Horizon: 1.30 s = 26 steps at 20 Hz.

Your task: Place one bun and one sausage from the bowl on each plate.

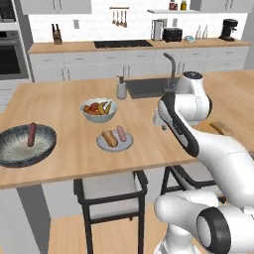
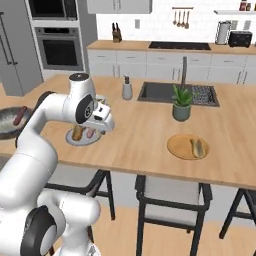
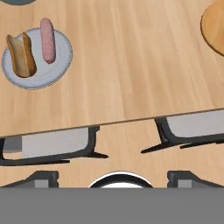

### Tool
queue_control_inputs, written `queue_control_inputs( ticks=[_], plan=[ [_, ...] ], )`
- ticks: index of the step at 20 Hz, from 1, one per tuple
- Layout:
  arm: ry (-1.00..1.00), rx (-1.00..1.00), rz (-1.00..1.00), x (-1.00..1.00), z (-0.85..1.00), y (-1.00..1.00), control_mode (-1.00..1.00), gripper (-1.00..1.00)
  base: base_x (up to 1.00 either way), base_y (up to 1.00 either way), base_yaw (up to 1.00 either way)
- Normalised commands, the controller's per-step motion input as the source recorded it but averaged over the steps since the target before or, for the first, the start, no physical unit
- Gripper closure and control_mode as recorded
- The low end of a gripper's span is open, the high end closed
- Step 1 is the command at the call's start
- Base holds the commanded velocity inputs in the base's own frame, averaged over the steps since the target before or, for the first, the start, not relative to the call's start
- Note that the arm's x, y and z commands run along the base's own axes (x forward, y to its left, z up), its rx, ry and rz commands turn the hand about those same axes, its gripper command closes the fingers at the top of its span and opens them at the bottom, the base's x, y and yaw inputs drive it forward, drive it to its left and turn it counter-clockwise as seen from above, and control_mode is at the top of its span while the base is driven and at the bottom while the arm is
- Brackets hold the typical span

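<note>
Gripper: held above the wooden island counter, beside the grey-blue plate; finger tips show dark at the bottom of the hand view, set wide apart with nothing between them, jaws parted and empty. Grey-blue plate: lies near the front edge of the counter, carrying 1 tan bun and 1 pale pink sausage side by side, close but apart. Tan-orange plate: lies on the counter well to the right of the grey-blue plate, carrying 1 bun; no sausage visible on it. Dark bowl: sits at the left end of the counter, well apart from both plates, holding 1 dark reddish-brown sausage that leans against its inner wall. White fruit bowl: stands just behind the grey-blue plate, filled with mixed fruit. Potted plant: stands behind the tan-orange plate, near the sink. Stools: 3 dark-framed seats tucked under the front edge of the counter.
</note>
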Motion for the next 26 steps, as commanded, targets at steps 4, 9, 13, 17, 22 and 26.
queue_control_inputs(
  ticks=[4, 9, 13, 17, 22, 26],
  plan=[
    [0.00, 0.00, 0.00, 0.00, 0.00, 0.00, 1.00, -1.00, 0.17, 1.00, 0.00],
    [0.00, 0.00, 0.00, 0.00, 0.00, 0.00, 1.00, -1.00, 0.31, 1.00, 0.00],
    [0.00, 0.00, 0.00, 0.00, 0.00, 0.00, 1.00, -1.00, 0.27, 0.81, 0.00],
    [0.00, 0.00, 0.00, 0.00, 0.00, 0.00, 1.00, -1.00, 0.29, 0.63, 0.00],
    [0.00, 0.00, 0.00, 0.00, 0.00, 0.00, 1.00, -1.00, 0.48, 0.10, 0.00],
    [0.00, 0.00, 0.00, 0.00, 0.00, 0.00, 1.00, -1.00, 0.61, 0.00, 0.00]
  ],
)
